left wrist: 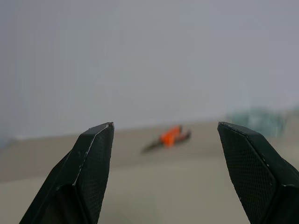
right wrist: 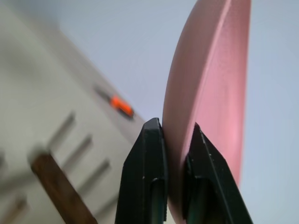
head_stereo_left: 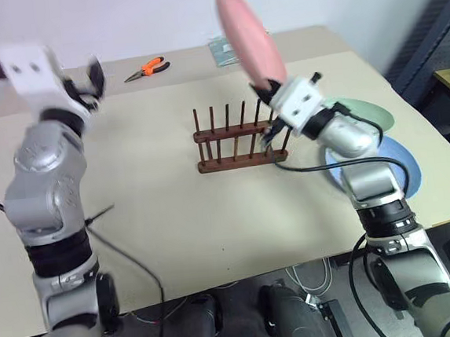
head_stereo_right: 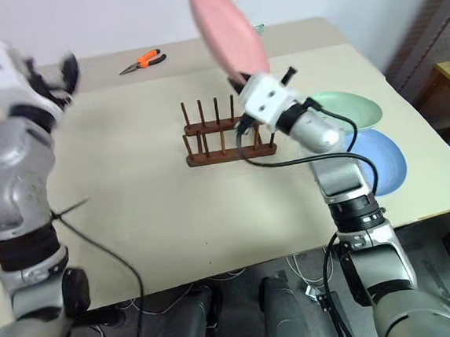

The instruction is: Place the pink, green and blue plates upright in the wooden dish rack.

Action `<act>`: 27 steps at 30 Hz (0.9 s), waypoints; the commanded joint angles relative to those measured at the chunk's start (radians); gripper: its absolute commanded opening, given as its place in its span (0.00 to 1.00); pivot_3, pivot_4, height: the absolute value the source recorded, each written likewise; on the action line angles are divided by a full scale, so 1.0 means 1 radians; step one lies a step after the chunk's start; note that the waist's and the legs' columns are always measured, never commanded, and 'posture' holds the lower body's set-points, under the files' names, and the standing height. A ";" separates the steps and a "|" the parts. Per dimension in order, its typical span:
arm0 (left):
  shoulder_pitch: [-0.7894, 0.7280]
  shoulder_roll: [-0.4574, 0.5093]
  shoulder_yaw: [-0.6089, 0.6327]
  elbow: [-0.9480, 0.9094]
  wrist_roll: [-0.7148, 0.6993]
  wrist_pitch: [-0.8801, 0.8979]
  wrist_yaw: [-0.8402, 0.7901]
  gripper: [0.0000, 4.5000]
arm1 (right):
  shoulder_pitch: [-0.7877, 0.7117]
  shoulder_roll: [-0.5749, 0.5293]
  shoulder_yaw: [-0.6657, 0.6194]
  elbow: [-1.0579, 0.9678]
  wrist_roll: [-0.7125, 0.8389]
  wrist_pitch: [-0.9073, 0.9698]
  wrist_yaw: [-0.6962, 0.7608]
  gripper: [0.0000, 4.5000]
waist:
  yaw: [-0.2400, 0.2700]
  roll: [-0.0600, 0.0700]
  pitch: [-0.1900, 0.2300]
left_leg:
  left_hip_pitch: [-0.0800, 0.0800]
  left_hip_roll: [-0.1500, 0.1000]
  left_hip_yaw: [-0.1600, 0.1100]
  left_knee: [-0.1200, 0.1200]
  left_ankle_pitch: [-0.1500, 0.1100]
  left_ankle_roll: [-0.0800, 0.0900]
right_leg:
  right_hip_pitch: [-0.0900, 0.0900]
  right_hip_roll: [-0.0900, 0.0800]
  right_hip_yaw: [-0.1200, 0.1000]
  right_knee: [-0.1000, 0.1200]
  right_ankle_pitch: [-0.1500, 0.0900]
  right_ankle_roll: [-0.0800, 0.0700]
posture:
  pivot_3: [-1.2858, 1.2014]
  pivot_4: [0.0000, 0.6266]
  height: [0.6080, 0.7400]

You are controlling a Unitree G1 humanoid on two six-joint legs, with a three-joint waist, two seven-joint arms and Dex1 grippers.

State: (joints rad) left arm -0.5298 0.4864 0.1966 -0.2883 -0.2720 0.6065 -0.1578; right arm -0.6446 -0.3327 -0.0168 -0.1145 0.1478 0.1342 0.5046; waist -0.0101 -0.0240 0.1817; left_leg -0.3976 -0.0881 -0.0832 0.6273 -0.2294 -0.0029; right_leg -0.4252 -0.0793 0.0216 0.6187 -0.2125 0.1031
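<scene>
The pink plate (head_stereo_left: 249, 34) is pinched at its lower rim by the jaws of the right gripper (right wrist: 176, 154) and held on edge, tilted, above the wooden dish rack (head_stereo_left: 238, 138). The green plate (head_stereo_left: 370, 112) and blue plate (head_stereo_left: 402, 161) are seen lying flat on the surface (head_stereo_left: 214, 225) to the right of the rack, overlapping. The jaws of the left gripper (left wrist: 163, 172) are spread wide with nothing between them, raised at the far left.

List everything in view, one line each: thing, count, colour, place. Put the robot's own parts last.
pink plate: 1, salmon pink, held on edge above the rack
green plate: 1, pale mint green, flat on the table, right of the rack
blue plate: 1, light blue, flat, nearer than the green plate
wooden dish rack: 1, dark brown, table centre, no plates in it
pliers: 1, orange handles, far side of the table
table: 1, beige
left gripper: black fingers, open, raised
right gripper: black fingers, shut on the pink plate's rim
</scene>
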 commanded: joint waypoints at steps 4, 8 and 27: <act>0.164 -0.017 -0.135 -0.161 -0.113 -0.140 -0.279 0.80 | 0.088 0.077 -0.159 -0.272 0.396 0.352 -0.107 0.00 | 0.004 0.001 -0.002 | -0.005 0.000 -0.002 0.002 0.000 0.000 | -0.002 -0.002 -0.001 -0.003 0.001 -0.002 | 0.52 0.24 1.00; 0.230 -0.027 -0.211 -0.222 -0.153 -0.110 -0.354 0.80 | 0.165 0.079 -0.164 -0.308 0.414 0.408 -0.158 0.00 | 0.000 0.005 0.000 | -0.007 0.001 -0.001 0.001 -0.001 0.001 | -0.005 -0.003 -0.001 -0.003 0.001 -0.002 | 0.52 0.24 1.00; 0.257 -0.025 -0.265 -0.245 -0.150 -0.082 -0.402 0.81 | 0.177 -0.007 -0.165 -0.183 0.371 0.414 -0.150 0.57 | -0.001 0.007 0.001 | -0.007 0.002 0.001 0.003 0.000 0.001 | -0.006 0.000 -0.001 -0.002 0.002 -0.003 | 0.52 0.24 1.00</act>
State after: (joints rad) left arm -0.2763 0.4553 -0.0662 -0.4906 -0.4225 0.5245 -0.5596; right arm -0.4389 -0.3230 -0.1782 -0.2718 0.5397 0.5932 0.3429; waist -0.0112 -0.0171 0.1823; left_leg -0.4048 -0.0865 -0.0823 0.6301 -0.2296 -0.0015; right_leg -0.4308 -0.0792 0.0203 0.6164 -0.2109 0.1005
